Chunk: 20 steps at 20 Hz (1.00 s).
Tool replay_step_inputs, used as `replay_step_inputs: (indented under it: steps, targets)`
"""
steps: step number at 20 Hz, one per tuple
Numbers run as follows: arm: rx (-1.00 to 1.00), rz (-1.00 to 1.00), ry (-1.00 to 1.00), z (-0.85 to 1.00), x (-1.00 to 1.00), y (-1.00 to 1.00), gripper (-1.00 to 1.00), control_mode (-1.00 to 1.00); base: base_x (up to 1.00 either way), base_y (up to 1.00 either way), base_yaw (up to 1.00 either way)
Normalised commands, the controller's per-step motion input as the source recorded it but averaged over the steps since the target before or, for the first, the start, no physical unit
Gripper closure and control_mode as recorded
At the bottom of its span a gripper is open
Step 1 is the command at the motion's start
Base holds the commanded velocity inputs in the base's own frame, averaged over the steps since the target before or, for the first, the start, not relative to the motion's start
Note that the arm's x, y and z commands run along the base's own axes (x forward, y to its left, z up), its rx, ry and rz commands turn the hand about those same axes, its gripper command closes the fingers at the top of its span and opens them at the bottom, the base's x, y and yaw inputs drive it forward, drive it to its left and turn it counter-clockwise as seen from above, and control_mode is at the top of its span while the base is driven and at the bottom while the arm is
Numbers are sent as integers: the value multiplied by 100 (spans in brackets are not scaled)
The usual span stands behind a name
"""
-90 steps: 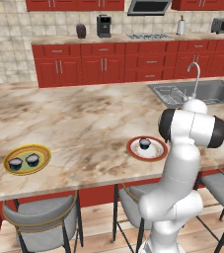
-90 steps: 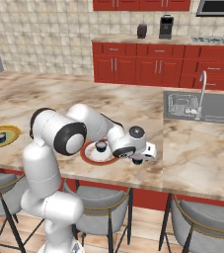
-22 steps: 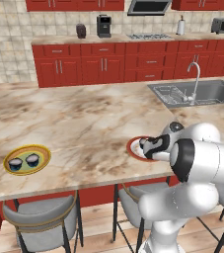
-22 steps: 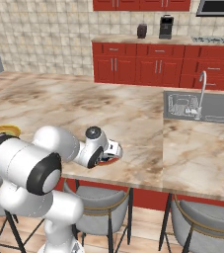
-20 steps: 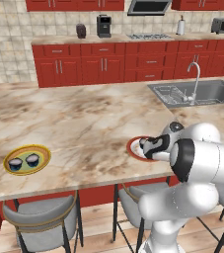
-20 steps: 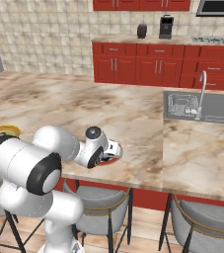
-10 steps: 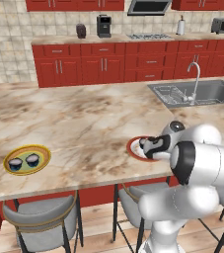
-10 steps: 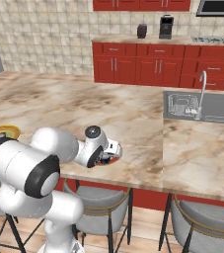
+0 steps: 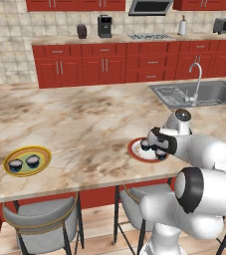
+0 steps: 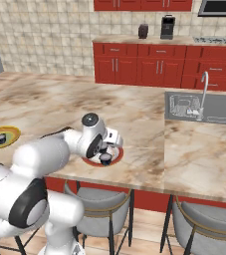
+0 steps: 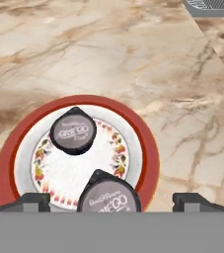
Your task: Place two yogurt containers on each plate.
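Your gripper [image 11: 111, 200] is sitting wide open right now, fingertips [image 11: 32, 200] spread far apart with one yogurt cup [image 11: 108, 195] showing between them but not touching either one, so you're not gripping anything. That cup is resting on the near part of the red-rimmed plate [image 11: 148, 143], and a second yogurt cup [image 11: 73, 130] is sitting a bit further in on the white centre, close to the first but apart from it. From the left base view you're seeing the hand [image 9: 162, 142] hanging low over the red plate [image 9: 134, 149] near the front edge of the marble counter [image 9: 84, 119], with two dark cups [image 9: 145, 145] peeking out beside the hand. The right base view is showing the same thing: the gripper [image 10: 109, 144] low over the plate [image 10: 115, 159], with a cup [image 10: 105, 158] sitting on it. Way off to the left, well apart from all this, the yellow plate [image 9: 27, 160] is holding its own two cups [image 9: 16, 165] [image 9: 33, 160] side by side; you're also catching it at the left edge of the right base view [image 10: 0, 137]. Beyond the counter, the sink [image 9: 204, 94] with its tap [image 9: 198, 79] is sitting off to the right, and red cabinets [image 9: 109, 64] are running along the back wall.
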Motion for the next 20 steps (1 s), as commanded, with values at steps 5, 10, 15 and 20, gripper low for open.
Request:
replay_step_inputs:
  steps: [5, 10, 15, 20]
  targets:
    - [0, -5, 5, 85, -53, 0, -100, -100, 0, 0, 0]
    - [0, -8, 2, 71, -85, -1, -100, -100, 0, 0, 0]
    - [0, -4, 0, 68, -88, 14, -100, -100, 0, 0, 0]
    - [1, 0, 0, 56, -45, 48, -100, -100, 0, 0, 0]
